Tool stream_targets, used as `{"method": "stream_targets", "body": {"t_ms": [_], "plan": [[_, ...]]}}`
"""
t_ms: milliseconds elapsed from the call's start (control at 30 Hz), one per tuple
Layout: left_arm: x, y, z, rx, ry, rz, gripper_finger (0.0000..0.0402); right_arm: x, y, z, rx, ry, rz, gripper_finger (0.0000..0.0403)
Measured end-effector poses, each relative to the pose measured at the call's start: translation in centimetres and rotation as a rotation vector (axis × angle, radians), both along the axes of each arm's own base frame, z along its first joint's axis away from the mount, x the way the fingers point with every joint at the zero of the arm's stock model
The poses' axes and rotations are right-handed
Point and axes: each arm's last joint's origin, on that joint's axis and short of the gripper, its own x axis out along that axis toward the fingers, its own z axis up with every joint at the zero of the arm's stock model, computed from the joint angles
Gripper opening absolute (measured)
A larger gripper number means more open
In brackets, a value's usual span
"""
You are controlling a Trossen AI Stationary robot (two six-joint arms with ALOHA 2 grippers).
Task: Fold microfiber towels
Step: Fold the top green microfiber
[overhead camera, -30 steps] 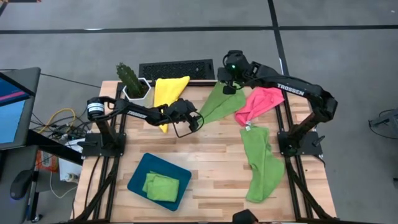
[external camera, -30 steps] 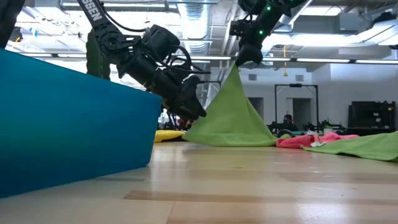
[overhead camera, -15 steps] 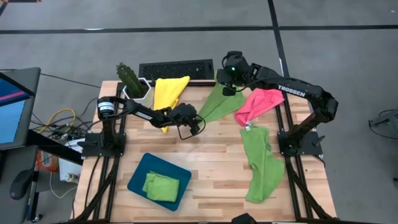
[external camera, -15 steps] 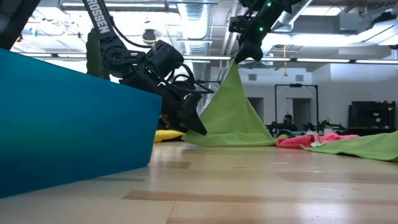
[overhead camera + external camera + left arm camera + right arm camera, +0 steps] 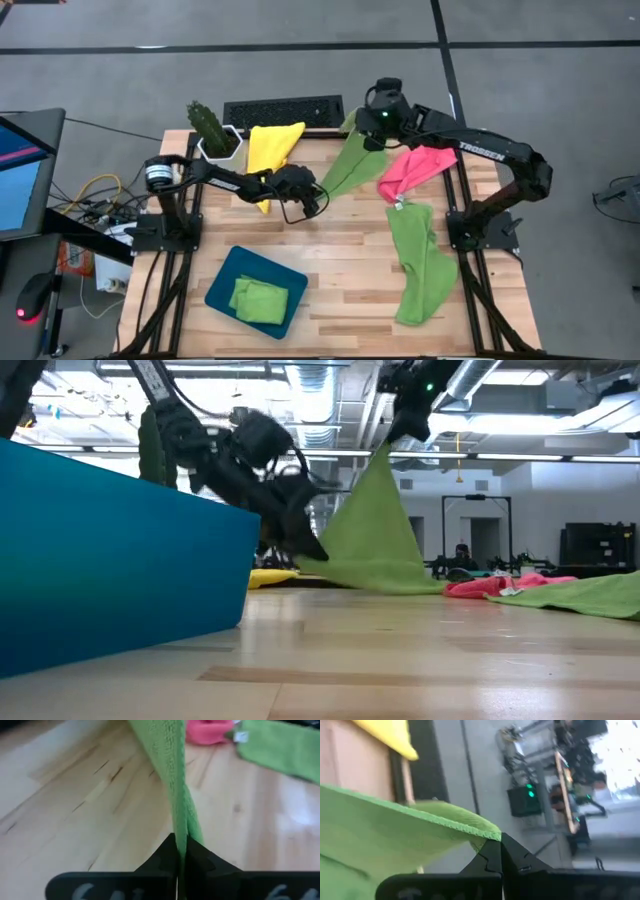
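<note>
Presently we see both arms engaged on one lime green towel at the far middle of the wooden table. We find the right gripper raised above the table's far edge, fingers clenched on the towel's far corner, so the cloth hangs from it as a slanted sheet in the low view. We find the left gripper low over the table, left of centre, fingers pinched tight on the towel's near lower corner; the left wrist view shows the cloth's edge running into the closed fingers.

We note the remaining microfiber towels as follows:
- yellow towel: far left, draped partly over the table's far edge, beside the potted cactus.
- pink towel: far right, just right of the held towel.
- long green towel: right side, running from the pink towel toward the near edge.
- folded green towels: lying in the dark teal tray, near left.

We also observe a black keyboard just beyond the table's far edge.
</note>
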Motion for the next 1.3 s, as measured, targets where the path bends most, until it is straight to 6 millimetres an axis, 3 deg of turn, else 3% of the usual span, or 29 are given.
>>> {"method": "stream_targets", "body": {"t_ms": [167,333,467,733,900,1033,1133,1300], "plan": [[-2.7,-1.1,5.8,0.133,0.022,0.023,0.0,-2.8,1.1,1.7,0.016,-0.064,-0.119,0.0009],[-6.8,-1.9,13.3,0.291,0.104,0.048,0.0,-5.0,4.3,2.2,0.195,-0.06,0.001,0.0009],[-9.6,-2.4,18.6,0.37,0.193,0.033,0.0,-5.8,6.3,3.2,0.169,-0.155,-0.061,0.0009],[-12.5,-3.0,25.3,0.406,0.245,0.039,0.0,-6.9,10.5,3.7,0.231,-0.171,0.056,0.0008],[-12.6,-2.7,25.8,0.441,0.257,0.031,0.0,-6.9,11.1,3.7,0.168,-0.17,0.006,0.0008],[-12.1,-2.1,24.3,0.401,0.307,-0.071,0.0,-6.7,10.9,3.4,0.18,-0.143,0.013,0.0007],[-11.1,-0.8,22.6,0.437,0.387,-0.098,0.0,-6.5,9.5,3.1,0.165,-0.133,-0.057,0.0006],[-9.3,3.5,20.9,0.548,0.499,-0.001,0.0,-5.6,5.2,2.4,0.139,-0.154,-0.217,0.0008]]}}
